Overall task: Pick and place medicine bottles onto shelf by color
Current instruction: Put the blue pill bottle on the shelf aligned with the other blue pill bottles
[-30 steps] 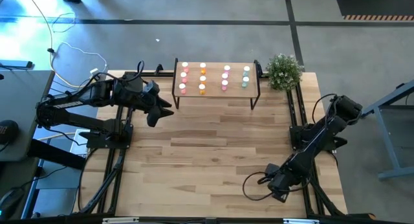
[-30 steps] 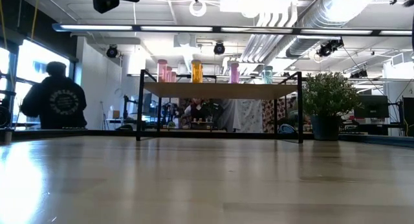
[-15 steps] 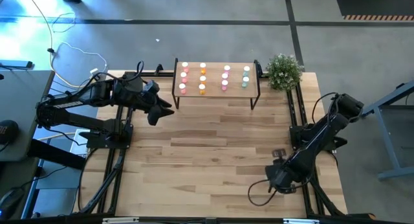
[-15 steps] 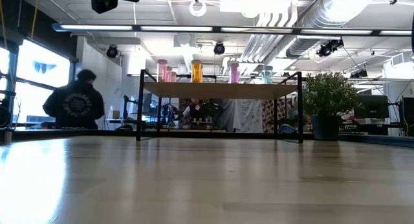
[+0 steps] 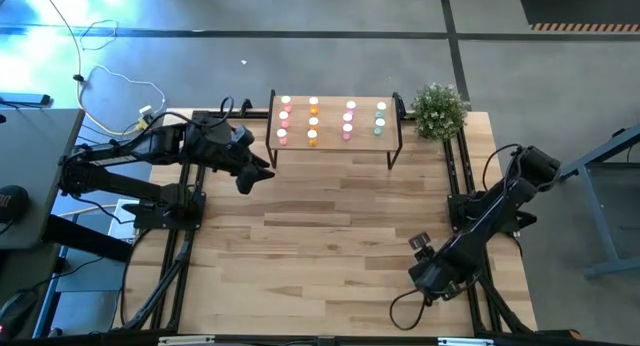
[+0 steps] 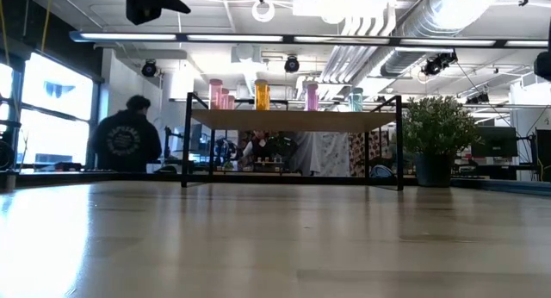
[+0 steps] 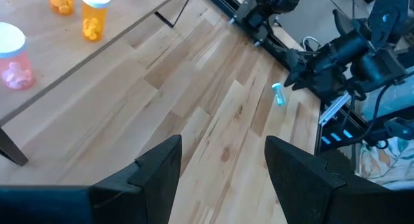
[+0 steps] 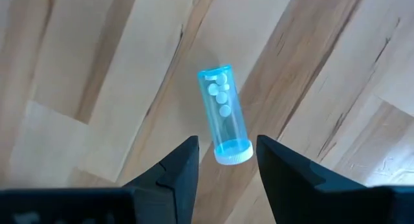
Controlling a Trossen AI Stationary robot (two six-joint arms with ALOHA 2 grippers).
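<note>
Several pink, orange and teal medicine bottles [image 5: 313,121] stand in rows on the shelf [image 5: 335,148] at the table's far edge; the low view shows them from the side [image 6: 263,94]. One pale blue bottle [image 8: 223,114] is at my right gripper [image 5: 425,258], which points down over the near right part of the table and is part open above it. The left wrist view shows that bottle [image 7: 278,94] too. My left gripper [image 5: 262,173] hovers open and empty just off the shelf's left near corner. My right gripper is part open over the blue bottle's capped end [image 8: 233,154], coming from above and pointing down. The bottle lies on the table below the fingertips, with its pills gathered at the far end [image 8: 218,88].
A potted plant [image 5: 438,109] stands at the far right corner beside the shelf. Black rails [image 5: 455,176] run along both sides of the table. Bare wood [image 5: 330,226] lies between the shelf and the near edge. A person [image 6: 127,143] walks in the room beyond.
My right gripper has rolled about its own downward line while moving a little toward the table's far side; its cable loop has swung round with it. The person in the room behind has walked toward the right.
</note>
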